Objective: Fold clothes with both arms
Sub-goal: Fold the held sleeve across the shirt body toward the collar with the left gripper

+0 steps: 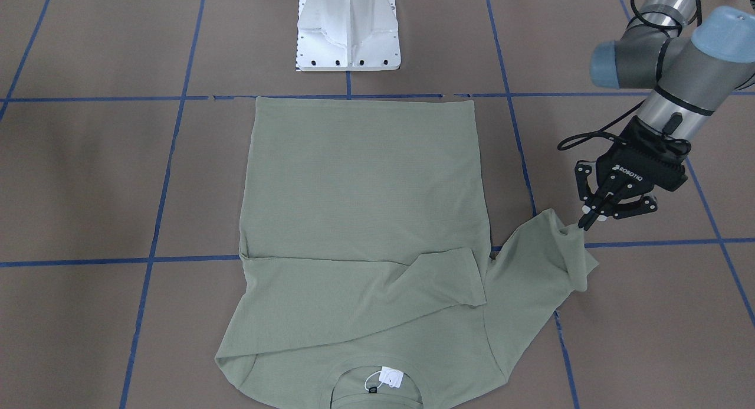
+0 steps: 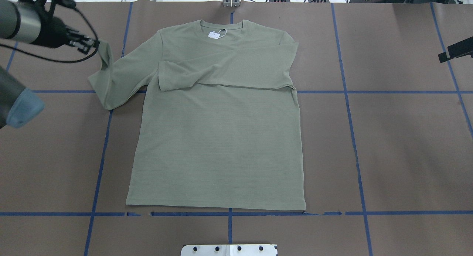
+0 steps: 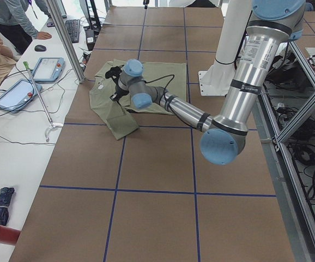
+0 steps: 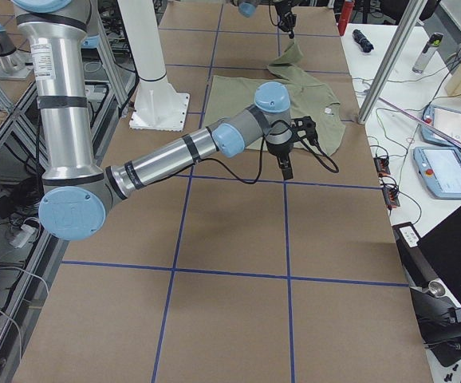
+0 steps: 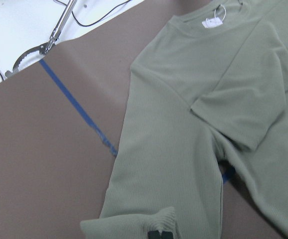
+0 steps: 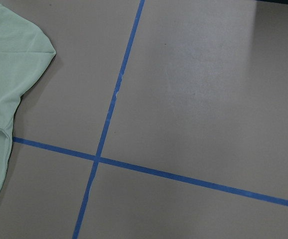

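**Task state and left-arm pose.** The shirt (image 2: 218,145) lies flat at the middle of the bench (image 2: 406,137). Its hem is toward the robot-side edge, and its collar and white tag (image 2: 214,34) are toward the far edge.

**Progress.** I judge the fold to be at an early stage.
- The right-hand sleeve (image 2: 221,69) already lies across the chest.
- The left-hand sleeve (image 1: 531,267) extends off the body toward the bench's left edge and is not yet laid over.
- The body shows no fold. The lengthwise and crosswise folds are, in my estimate, all left to do.

**Left arm.** The left arm (image 3: 185,112) reaches far out from the base, low over the bench, toward the far left corner.
- The left gripper (image 1: 591,218) is angled downward. Its fingers are pinched together on the cuff (image 1: 569,232).
- The cuff is raised off the bench, and the sleeve sags back from it to the shoulder.
- The left wrist view shows the ribbed cuff bunched right at the fingers.

**Right arm.** The right arm (image 4: 175,155) stretches toward the far right part of the bench. The right gripper (image 4: 284,169) points down above bare bench beside the shirt and carries nothing that I can see. Its fingers are wide open.
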Controlling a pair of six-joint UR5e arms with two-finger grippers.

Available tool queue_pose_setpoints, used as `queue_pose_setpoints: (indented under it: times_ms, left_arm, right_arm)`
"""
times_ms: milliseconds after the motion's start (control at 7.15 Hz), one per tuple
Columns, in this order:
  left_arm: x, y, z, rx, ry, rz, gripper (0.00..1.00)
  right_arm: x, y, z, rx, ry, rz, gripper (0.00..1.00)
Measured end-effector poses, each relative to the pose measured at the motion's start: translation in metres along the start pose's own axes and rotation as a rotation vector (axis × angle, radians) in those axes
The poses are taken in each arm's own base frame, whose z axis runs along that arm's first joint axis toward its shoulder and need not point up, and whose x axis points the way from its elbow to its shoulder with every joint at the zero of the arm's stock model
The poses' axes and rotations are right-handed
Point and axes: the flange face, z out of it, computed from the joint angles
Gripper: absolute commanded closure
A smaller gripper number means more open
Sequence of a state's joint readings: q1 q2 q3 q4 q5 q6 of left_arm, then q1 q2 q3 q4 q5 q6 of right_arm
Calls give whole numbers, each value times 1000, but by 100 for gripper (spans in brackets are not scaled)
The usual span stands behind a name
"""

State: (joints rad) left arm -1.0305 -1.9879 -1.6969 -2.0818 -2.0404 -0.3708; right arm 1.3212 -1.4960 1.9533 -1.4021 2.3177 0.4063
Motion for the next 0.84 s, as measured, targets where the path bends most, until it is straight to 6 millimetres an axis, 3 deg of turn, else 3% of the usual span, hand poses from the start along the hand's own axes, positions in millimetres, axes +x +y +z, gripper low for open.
queue_pose_setpoints:
  times_ms: [280,420,559,699,839]
  left_arm:
    - [57,-117,-15,-38,-20,-110,100]
    - [88,-168,-6,-43,-28,-181,100]
    - [133,-215,20,-48,-50,-249,100]
    - [186,-245,55,-55,-71,-295,100]
    - [236,-251,94,-41,-88,-318,100]
  right_arm:
    - [2,0,0,0,3,3,0]
    - [3,1,-1,1,5,5,0]
    - [5,1,-1,2,6,8,0]
    - [5,2,-1,1,6,10,0]
    - [6,2,-1,1,7,11,0]
